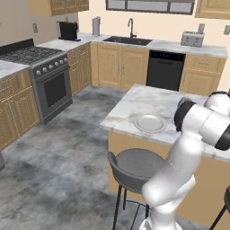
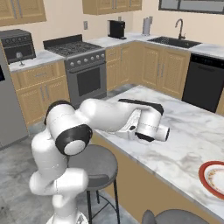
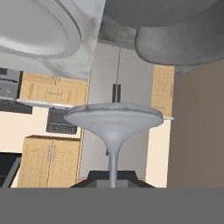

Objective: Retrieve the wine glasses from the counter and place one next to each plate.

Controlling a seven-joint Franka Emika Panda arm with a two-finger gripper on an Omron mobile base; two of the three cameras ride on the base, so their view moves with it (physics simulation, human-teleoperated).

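I log: white arm (image 2: 105,116) reaching across the marble island (image 2: 183,144), hand low over its top, jaws hidden from me. Red-rimmed plate (image 2: 214,177) well right of the hand. Grey stool (image 2: 94,164) below it. Stove (image 2: 85,65) and sink (image 2: 177,41) far beyond.

Left base view looked from behind-left toward 12 o'clock, right base view from behind-right, both sharing the marble island (image 1: 148,101), hand view rolled, close on a glass foot (image 3: 113,116)

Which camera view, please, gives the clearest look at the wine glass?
The hand view: the wine glass sits close, its round foot and thin stem running down between the jaws. In the left base view the arm covers it; in the right base view the hand hides it.
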